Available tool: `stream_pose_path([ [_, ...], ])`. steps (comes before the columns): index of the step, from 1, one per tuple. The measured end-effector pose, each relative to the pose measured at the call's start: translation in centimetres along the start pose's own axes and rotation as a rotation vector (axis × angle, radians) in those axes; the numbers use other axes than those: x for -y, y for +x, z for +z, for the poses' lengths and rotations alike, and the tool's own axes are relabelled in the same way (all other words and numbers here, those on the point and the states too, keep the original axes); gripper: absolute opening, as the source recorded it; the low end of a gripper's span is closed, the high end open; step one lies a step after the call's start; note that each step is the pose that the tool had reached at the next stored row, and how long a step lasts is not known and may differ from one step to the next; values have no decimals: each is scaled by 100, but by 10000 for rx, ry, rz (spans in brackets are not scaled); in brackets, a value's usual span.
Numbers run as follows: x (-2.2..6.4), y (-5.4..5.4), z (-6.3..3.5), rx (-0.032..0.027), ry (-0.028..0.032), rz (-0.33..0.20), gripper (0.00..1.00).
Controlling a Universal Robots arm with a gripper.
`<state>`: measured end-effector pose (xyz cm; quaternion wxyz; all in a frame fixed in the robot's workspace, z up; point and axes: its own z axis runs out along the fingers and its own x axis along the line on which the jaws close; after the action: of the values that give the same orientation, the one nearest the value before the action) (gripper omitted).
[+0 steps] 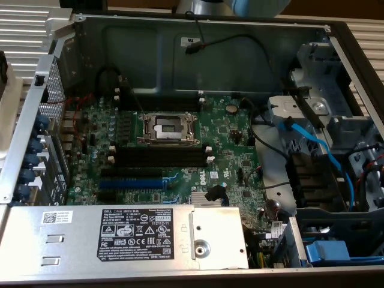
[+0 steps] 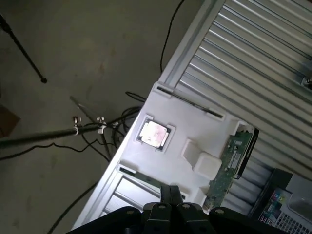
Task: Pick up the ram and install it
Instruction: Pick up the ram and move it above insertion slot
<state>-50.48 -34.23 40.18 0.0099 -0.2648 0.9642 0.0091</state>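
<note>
The ram (image 2: 228,165) is a thin dark-green board lying along one edge of a white holder (image 2: 195,126), which rests on a ribbed metal table. My gripper (image 2: 169,189) hangs above the holder's near edge, off to the side of the ram. It is shut, with its dark fingers pressed together and nothing between them. A square processor chip (image 2: 155,133) sits in the holder's middle recess. In the exterior view the open computer case shows the green motherboard (image 1: 234,141) with long black memory slots (image 1: 159,157) with white end clips, standing empty.
A processor socket (image 1: 168,127) lies above the slots and a blue expansion slot (image 1: 132,183) below them. The power supply (image 1: 144,237) fills the case's front. Blue cables (image 1: 312,144) cross the drive bay at the exterior view's right. Beyond the table, cables and a stand (image 2: 87,129) lie on the floor.
</note>
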Motion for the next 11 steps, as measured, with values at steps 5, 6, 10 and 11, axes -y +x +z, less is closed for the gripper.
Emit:
stream_pose_path([
  [5, 0, 0, 0, -11, -22, -904, 10],
  [6, 0, 0, 0, -13, -26, -1088, 10],
  [10, 0, 0, 0, -22, -44, -1815, 10],
  [11, 0, 0, 0, -24, -48, -1999, 10],
])
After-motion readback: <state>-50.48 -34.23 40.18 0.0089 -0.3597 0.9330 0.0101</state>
